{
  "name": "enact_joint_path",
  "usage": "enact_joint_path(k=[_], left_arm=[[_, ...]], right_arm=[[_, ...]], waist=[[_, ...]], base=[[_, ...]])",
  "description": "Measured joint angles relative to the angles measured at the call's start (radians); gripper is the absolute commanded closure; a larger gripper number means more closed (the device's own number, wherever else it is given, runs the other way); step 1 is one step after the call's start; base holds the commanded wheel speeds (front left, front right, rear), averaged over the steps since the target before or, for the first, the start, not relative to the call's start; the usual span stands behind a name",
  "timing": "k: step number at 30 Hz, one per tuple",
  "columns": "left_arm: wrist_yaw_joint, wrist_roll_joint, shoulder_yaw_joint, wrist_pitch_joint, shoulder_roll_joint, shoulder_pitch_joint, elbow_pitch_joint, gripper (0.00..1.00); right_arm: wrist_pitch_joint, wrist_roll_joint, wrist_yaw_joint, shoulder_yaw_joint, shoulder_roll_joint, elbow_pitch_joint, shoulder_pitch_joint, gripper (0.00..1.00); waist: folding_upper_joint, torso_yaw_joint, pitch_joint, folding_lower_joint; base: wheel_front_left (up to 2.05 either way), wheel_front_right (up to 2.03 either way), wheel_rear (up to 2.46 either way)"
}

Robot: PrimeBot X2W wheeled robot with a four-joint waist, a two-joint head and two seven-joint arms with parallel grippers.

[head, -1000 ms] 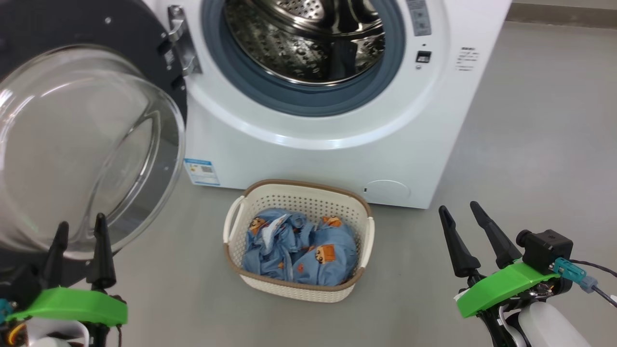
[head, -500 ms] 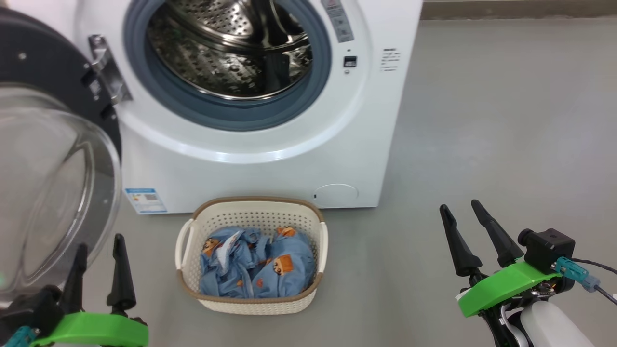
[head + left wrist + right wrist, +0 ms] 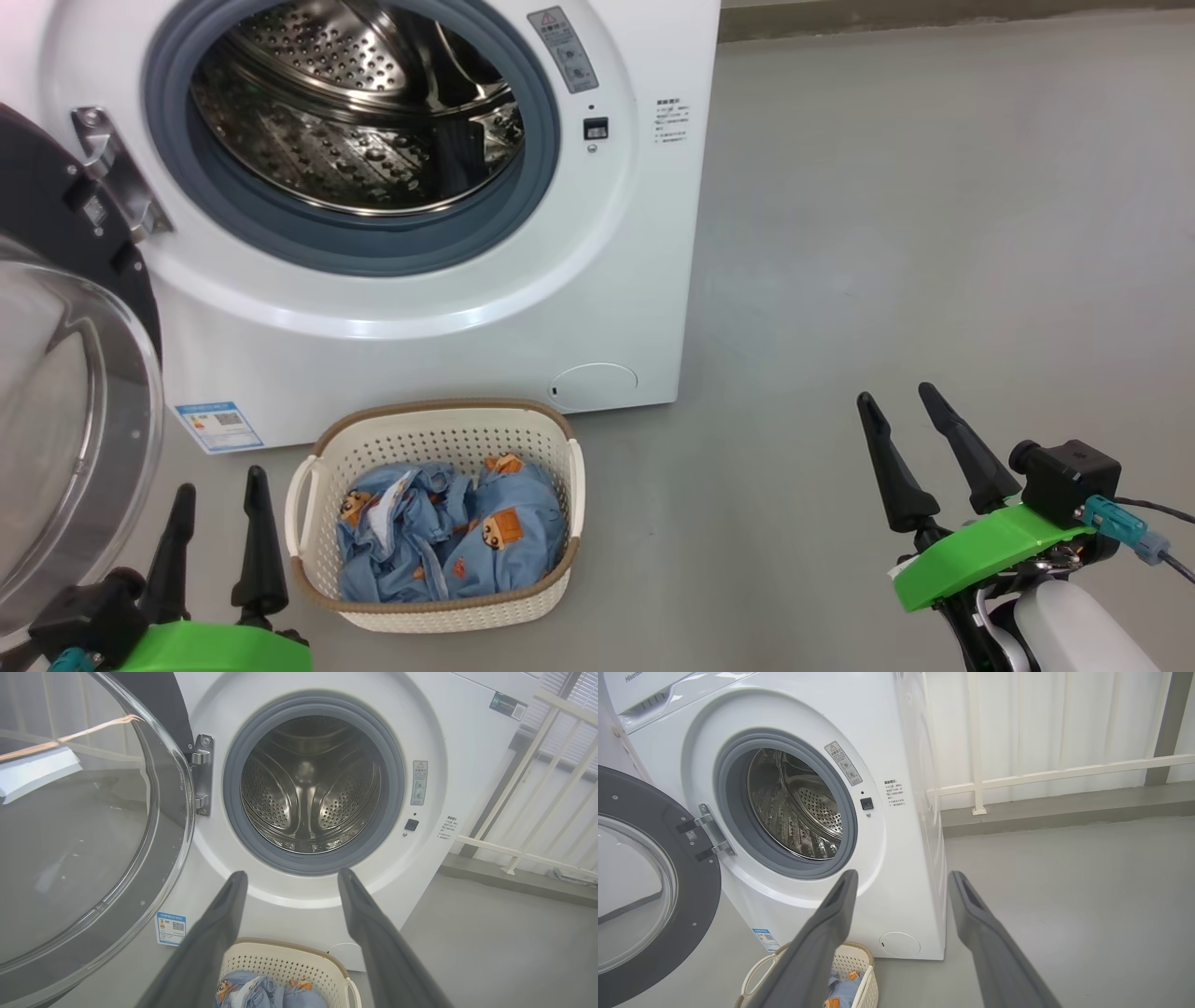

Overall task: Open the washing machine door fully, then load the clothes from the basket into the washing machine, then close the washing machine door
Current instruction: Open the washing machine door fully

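The grey floor (image 3: 887,233) carries everything; its far edge meets a kerb under a white railing (image 3: 1064,772). The washer (image 3: 420,317) stands on it, its top cut off in the head view. Its door (image 3: 56,420) is swung wide to the left on a steel hinge (image 3: 117,177), glass bowl bulging outward; the picture's left edge cuts off part of it. Nothing stands in front of the mouth: a grey-blue seal (image 3: 373,252) rings the drum (image 3: 345,140), whose perforated steel shows bare.

The basket (image 3: 439,408) sits on the floor just before the washer's foot, below the mouth and to the right of the door. The clothes (image 3: 448,541) lie crumpled in it, under the rim. In the right wrist view a finger hides much of the basket.

The left gripper (image 3: 220,481) hangs low between door and basket, near the basket's left handle, fingers spread and empty. The right gripper (image 3: 896,393) is well apart to the right over bare floor, also spread and empty.

A blue sticker (image 3: 217,427) marks the washer's lower left corner; its print is too small to read.
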Motion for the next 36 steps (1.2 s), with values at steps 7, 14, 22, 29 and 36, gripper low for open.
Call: enact_joint_path(k=[7, 14, 22, 29, 36], left_arm=[[-0.016, 0.002, 0.000, -0.003, 0.000, 0.002, 0.004, 0.00], [-0.016, 0.037, 0.000, -0.003, 0.000, 0.002, 0.007, 0.00], [-0.016, 0.049, 0.000, -0.003, -0.001, 0.002, 0.010, 0.00], [-0.022, 0.055, -0.001, -0.003, -0.003, 0.002, 0.019, 0.00], [-0.026, 0.056, 0.000, -0.003, -0.013, 0.002, 0.022, 0.00]], right_arm=[[0.000, 0.000, 0.000, 0.001, -0.003, -0.001, 0.000, 0.00], [0.000, 0.000, 0.000, 0.001, -0.004, -0.001, 0.000, 0.00], [0.000, 0.000, 0.000, 0.001, -0.005, 0.000, 0.000, 0.00], [0.000, -0.001, 0.000, 0.002, -0.006, 0.002, 0.000, 0.00], [0.000, -0.001, 0.000, 0.004, -0.010, 0.006, 0.000, 0.00]], waist=[[0.0000, -0.019, 0.004, 0.0000], [0.0000, -0.030, 0.010, 0.0000], [0.0000, -0.026, 0.012, 0.0000], [0.0000, -0.020, 0.011, 0.0000], [0.0000, -0.018, 0.004, 0.0000]], base=[[0.00, 0.00, 0.00], [0.00, 0.00, 0.00], [0.00, 0.00, 0.00], [0.00, 0.00, 0.00], [0.00, 0.00, 0.00]])
